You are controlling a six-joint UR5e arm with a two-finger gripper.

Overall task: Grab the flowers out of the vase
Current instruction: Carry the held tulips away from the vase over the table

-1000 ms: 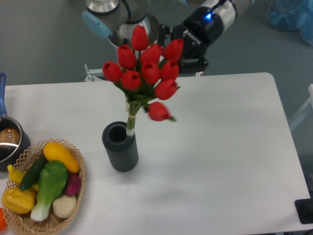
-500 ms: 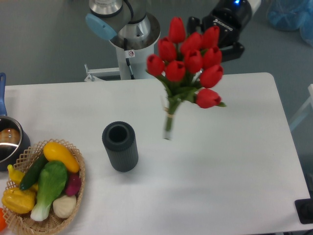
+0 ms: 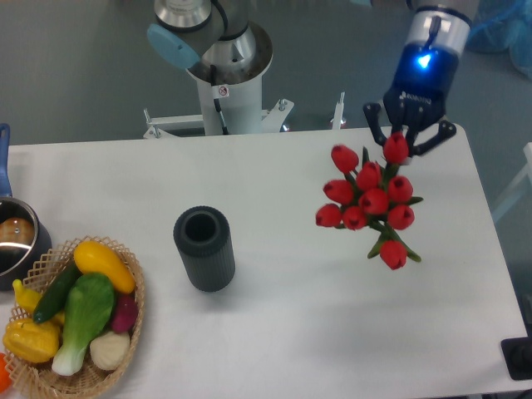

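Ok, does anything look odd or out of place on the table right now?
Only the flowers: they are out of the vase, over the table's right side below the gripper, one bud drooping below the bunch. The vase stands upright; nothing is spilled.

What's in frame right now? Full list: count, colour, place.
flowers: one bunch of red tulips with green leaves, above the table's right side, just below the tool
vase: one, dark grey, ribbed, upright and empty, left of centre on the table
basket: one, wicker, front left corner, holding yellow, green, purple and white vegetables
pot: one, metal with a blue handle, left edge, partly cut off
table: one, white
robot base: grey with light blue caps, behind the table
tool: one, black with a blue light, over the back right of the table, at the top of the bunch; grip hidden by the blooms
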